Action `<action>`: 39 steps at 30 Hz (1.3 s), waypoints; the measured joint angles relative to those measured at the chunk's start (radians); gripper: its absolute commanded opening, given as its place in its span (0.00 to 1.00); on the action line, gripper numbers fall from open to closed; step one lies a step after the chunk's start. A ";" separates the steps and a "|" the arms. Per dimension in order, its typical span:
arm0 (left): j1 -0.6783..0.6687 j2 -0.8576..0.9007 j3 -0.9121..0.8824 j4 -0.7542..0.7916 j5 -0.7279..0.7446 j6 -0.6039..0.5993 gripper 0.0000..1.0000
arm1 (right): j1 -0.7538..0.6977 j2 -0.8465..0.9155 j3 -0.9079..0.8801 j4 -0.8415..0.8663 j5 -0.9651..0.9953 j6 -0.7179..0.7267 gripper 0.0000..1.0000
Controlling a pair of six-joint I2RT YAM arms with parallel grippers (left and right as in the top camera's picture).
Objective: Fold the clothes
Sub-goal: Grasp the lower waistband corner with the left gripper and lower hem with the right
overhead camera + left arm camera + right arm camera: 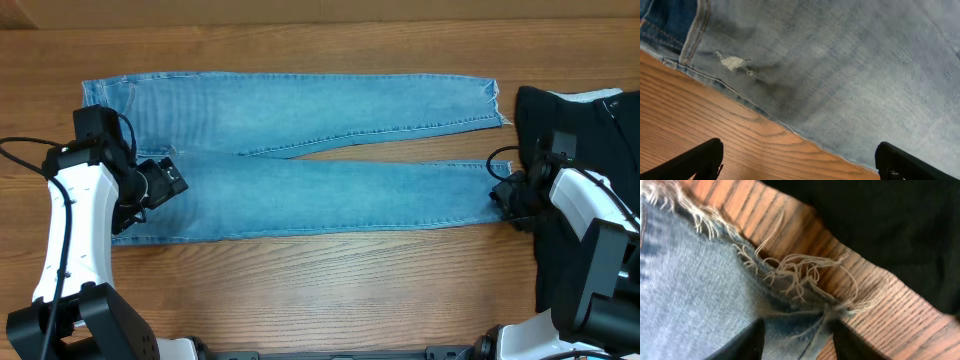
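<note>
The light blue jeans (300,190) lie flat across the wooden table, waist at the left and frayed hems at the right. My left gripper (162,185) is open over the waist end. In the left wrist view its fingers (797,155) straddle the denim's (840,65) lower edge and bare wood, near a small frayed rip (732,62). My right gripper (505,195) is at the hem of the nearer leg. In the right wrist view its fingers (797,340) are half open around the bunched, frayed hem (790,280).
A black garment (580,120) lies at the table's right edge, just past the hems, also showing in the right wrist view (890,225). A small white cloth (600,95) peeks out at its top. Bare wood (330,270) lies in front of the jeans.
</note>
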 measured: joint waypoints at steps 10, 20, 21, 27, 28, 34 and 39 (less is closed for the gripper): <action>0.228 0.000 -0.080 0.114 -0.007 -0.060 1.00 | 0.000 -0.017 -0.043 0.071 0.017 0.007 0.38; 0.439 0.002 -0.242 0.309 -0.031 -0.112 1.00 | 0.000 -0.031 -0.066 0.124 0.026 0.009 0.34; 0.450 0.002 -0.257 0.331 -0.033 -0.117 1.00 | 0.000 -0.031 -0.068 0.129 0.026 0.010 0.33; 0.468 0.002 -0.350 0.510 -0.035 -0.177 0.78 | 0.000 -0.031 -0.071 0.156 0.025 0.010 0.33; 0.468 0.002 -0.364 0.555 -0.035 -0.181 0.77 | 0.000 -0.031 -0.071 0.163 0.025 0.010 0.33; 0.468 0.002 -0.451 0.732 -0.032 -0.191 0.81 | 0.000 -0.031 -0.075 0.185 0.025 0.009 0.34; 0.468 0.034 -0.476 0.831 0.013 -0.198 0.76 | 0.000 -0.031 -0.077 0.200 0.025 0.010 0.34</action>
